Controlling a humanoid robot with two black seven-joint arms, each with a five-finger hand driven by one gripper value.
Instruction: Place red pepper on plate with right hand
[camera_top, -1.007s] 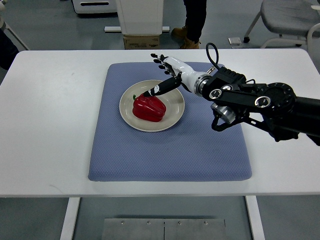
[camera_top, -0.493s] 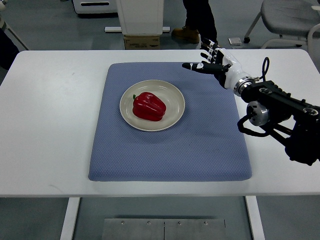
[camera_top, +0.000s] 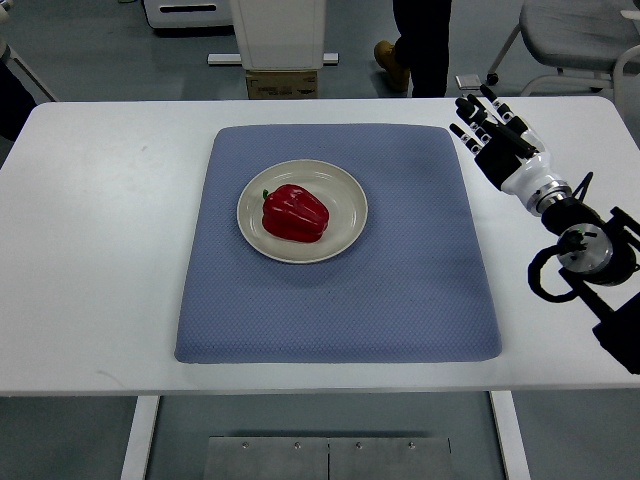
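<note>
**Supervisor:** Where do we stand on the pepper?

**Operator:** From my seat it looks finished. The red pepper (camera_top: 295, 213) lies on the plate (camera_top: 346, 193), a little left of the plate's middle, its stem end toward the left rim. It sits wholly inside the rim as far as I can see, and nothing touches it.

**Supervisor:** And the hand?

**Operator:** My right hand (camera_top: 497, 140) is off to the right, over the bare white table (camera_top: 100, 230) just past the far right corner of the blue mat (camera_top: 400, 290). Its fingers are stretched out and spread, pointing away from me, and they hold nothing. It is well apart from the plate. The left arm I don't see anywhere in this view.

**Supervisor:** Anything left to do?

**Operator:** I judge not much. The placing itself reads as done: pepper on plate, hand empty and clear of it. All I'd count as remaining is bringing the arm to rest. The pepper looks settled on its side, and I see no reason to think it would roll, though I can't check that from one steep camera.

**Supervisor:** Anyone near the rig?

**Operator:** A person's legs (camera_top: 425, 45) show beyond the far edge of the table, with a cardboard box (camera_top: 283, 83) on the floor to their left. Neither is near the work.
</note>
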